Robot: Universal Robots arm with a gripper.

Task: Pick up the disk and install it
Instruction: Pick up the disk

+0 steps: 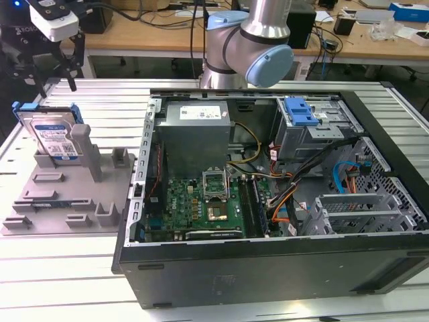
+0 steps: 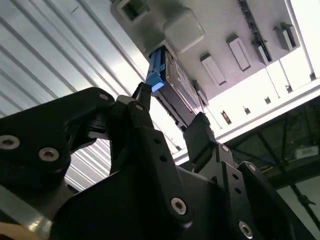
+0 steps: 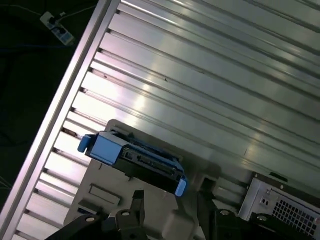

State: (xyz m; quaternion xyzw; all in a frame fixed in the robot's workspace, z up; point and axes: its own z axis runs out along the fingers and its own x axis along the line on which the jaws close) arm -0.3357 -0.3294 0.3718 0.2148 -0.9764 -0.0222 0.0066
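Note:
The disk (image 1: 53,137) stands upright on its edge in a slot of the grey tray (image 1: 60,201) at the exterior view's left. It is silver with a blue-and-white label and a blue frame. My gripper (image 1: 57,80) hangs just above it, open, with nothing between its fingers. In the second wrist view the disk (image 2: 170,80) sits beyond the two black fingertips (image 2: 142,95), and the gripper (image 2: 170,107) lines up with its thin edge. In the first wrist view the disk's blue-framed top edge (image 3: 132,157) lies just past the gripper (image 3: 170,210).
An open computer case (image 1: 268,174) lies at the exterior view's right, with a motherboard, cables and a drive cage carrying a blue latch (image 1: 299,111). The arm's base (image 1: 248,47) rises behind the case. The ribbed aluminium table (image 1: 107,100) runs under everything, and a cluttered desk stands behind it.

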